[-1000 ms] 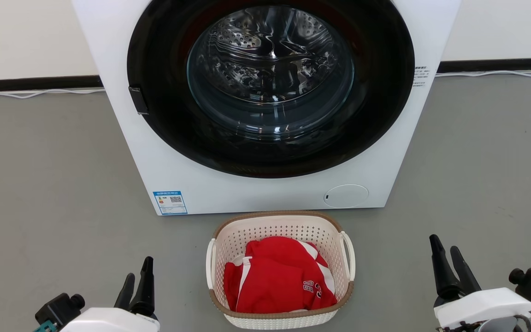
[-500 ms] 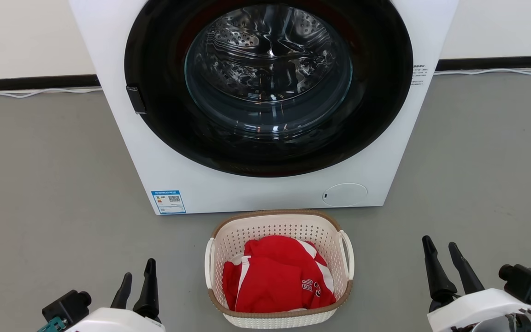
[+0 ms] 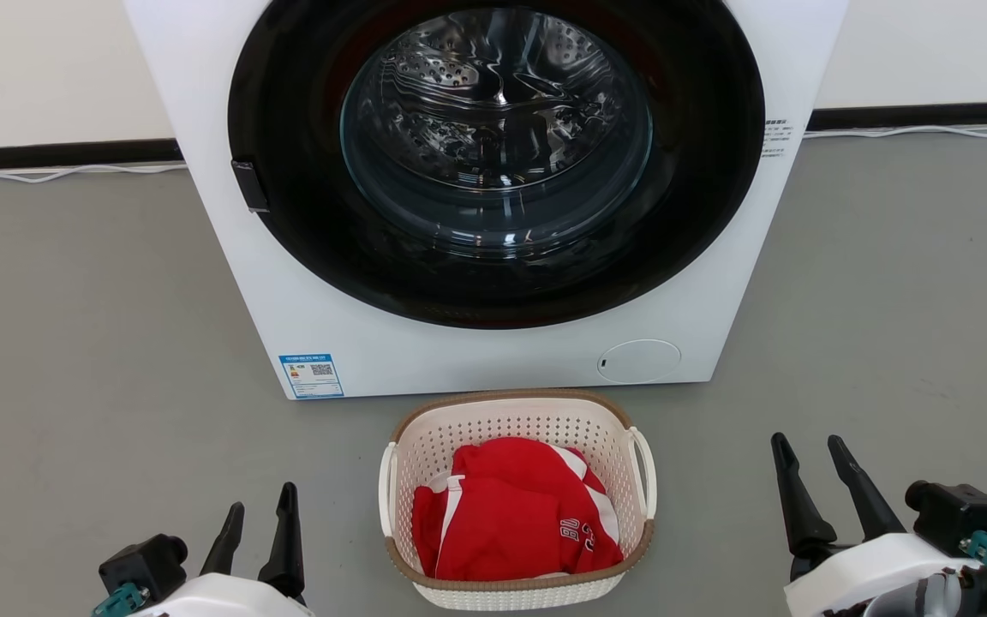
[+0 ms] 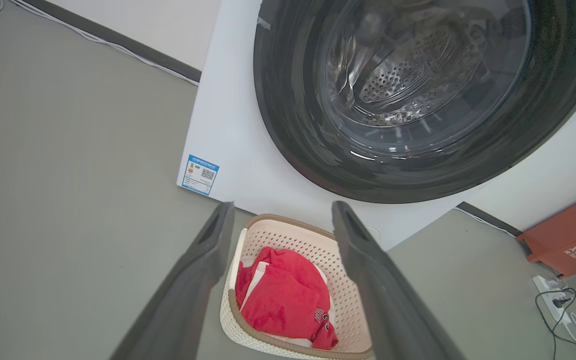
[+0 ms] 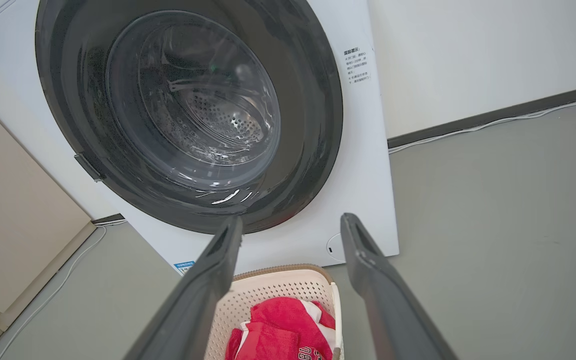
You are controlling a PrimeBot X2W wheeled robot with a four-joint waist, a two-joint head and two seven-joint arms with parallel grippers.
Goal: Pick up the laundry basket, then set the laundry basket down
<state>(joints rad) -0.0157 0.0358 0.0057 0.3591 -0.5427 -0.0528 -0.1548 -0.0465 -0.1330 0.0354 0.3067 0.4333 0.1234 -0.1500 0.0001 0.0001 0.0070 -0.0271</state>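
The laundry basket (image 3: 502, 424), cream-white and perforated with a brown rim and white loop handles, sits on the grey floor just before the washing machine, holding a red garment (image 3: 515, 514). My left gripper (image 3: 262, 506) hovers open at the lower left, well clear of the basket's left handle (image 3: 386, 484). My right gripper (image 3: 809, 450) stands open at the lower right, apart from the right handle (image 3: 646, 471). The basket (image 4: 313, 240) lies between and beyond the left gripper's fingers (image 4: 203, 250) in the left wrist view. In the right wrist view the basket (image 5: 278, 287) sits low between the fingers (image 5: 368, 260).
A white washing machine (image 3: 493, 351) with a dark round door (image 3: 493, 146) stands right behind the basket. Grey floor (image 3: 74, 343) spreads on both sides. A white cable (image 3: 65, 171) runs along the wall base. A red-brown box (image 4: 573, 235) and a power strip (image 4: 550, 290) lie to the right.
Both grippers have drifted inward toward the basket; the right one also rose a little and its fingers stayed open. The head view shifted slightly. The basket has not moved.
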